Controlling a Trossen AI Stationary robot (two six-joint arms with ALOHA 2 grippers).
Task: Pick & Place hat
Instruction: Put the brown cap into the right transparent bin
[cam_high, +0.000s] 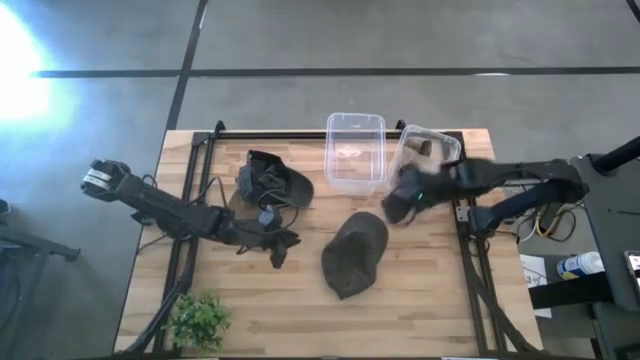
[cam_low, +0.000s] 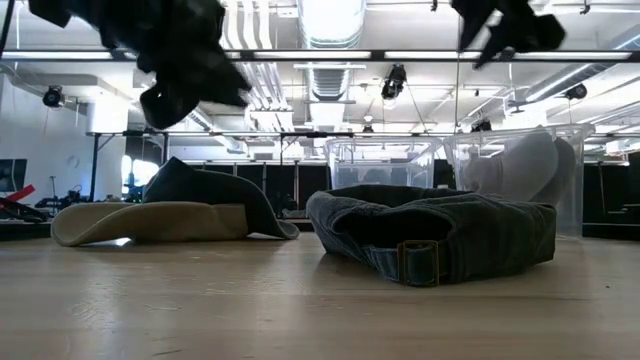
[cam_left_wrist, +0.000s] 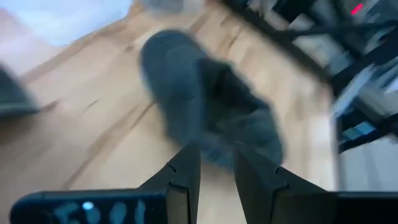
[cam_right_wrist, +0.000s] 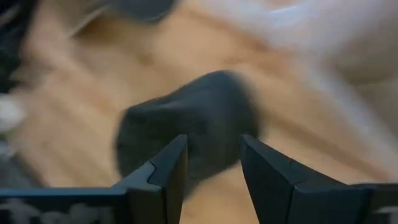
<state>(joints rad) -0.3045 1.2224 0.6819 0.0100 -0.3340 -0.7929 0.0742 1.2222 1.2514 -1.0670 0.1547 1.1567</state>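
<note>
A wooden table (cam_high: 420, 320) seen from above, with a dark arm reaching in from each side. A dark denim cap (cam_high: 354, 254) lies flat near the middle of the table, touched by neither gripper; from table height its back strap and buckle face the camera. The right gripper (cam_high: 400, 205) hangs in the air just beyond the cap, beside the bins, its fingers parted with an empty gap between them. The left gripper (cam_high: 279, 249) hovers left of the cap with bare wood between them; its fingers stand a narrow way apart and hold nothing. A second cap rests behind the left gripper, toward the far left of the table. Two clear plastic bins (cam_high: 356, 150) stand at the far edge; the right-hand one is tilted. A small green plant (cam_high: 199, 320) sits at the near left corner. The near half of the table, in front of the cap, is open wood
</note>
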